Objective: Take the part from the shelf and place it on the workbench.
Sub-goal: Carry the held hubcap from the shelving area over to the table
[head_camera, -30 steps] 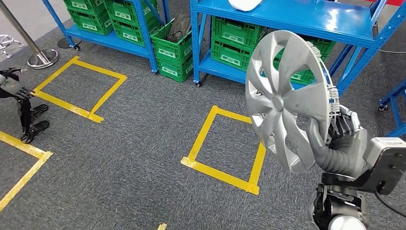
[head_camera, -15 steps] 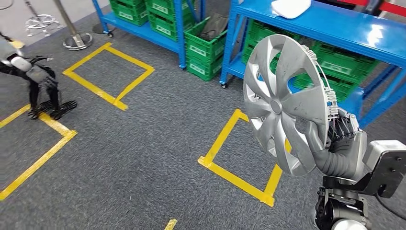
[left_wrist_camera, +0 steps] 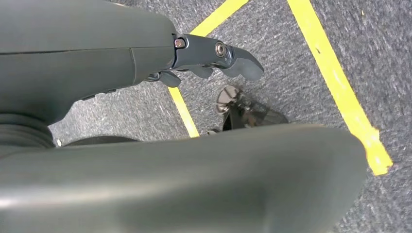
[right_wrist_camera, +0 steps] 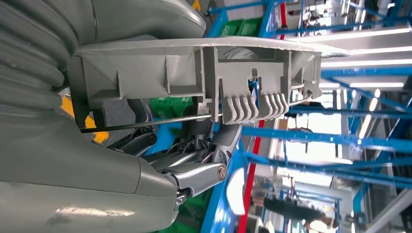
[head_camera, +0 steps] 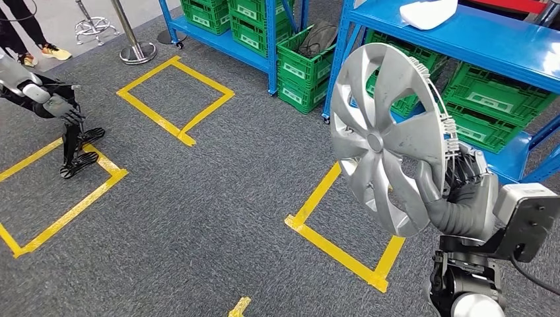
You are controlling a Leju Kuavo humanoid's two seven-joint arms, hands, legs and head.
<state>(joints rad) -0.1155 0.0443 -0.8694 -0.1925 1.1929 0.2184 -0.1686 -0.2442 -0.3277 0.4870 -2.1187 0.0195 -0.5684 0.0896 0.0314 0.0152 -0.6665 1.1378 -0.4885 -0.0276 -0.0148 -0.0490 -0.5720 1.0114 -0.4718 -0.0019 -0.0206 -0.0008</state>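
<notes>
Hubcap (head_camera: 386, 135): silver, held upright at the right of the head view, its face turned left, its clipped rim toward the hand.
Right hand (head_camera: 465, 188): lower right — thumb across the hubcap's front, dark fingers (head_camera: 470, 173) behind the rim; it grips the hubcap.
Left hand (head_camera: 63, 109): left edge of the head view, hanging over the carpet (head_camera: 198, 198); its fingers are slightly curled.
Shelf (head_camera: 462, 39): blue, upper right, a white object (head_camera: 428, 12) on top, green crates (head_camera: 502, 102) below.
Floor tape (head_camera: 337, 244): yellow squares — one lies under the hubcap.
Person (head_camera: 26, 30): legs, upper left corner.
</notes>
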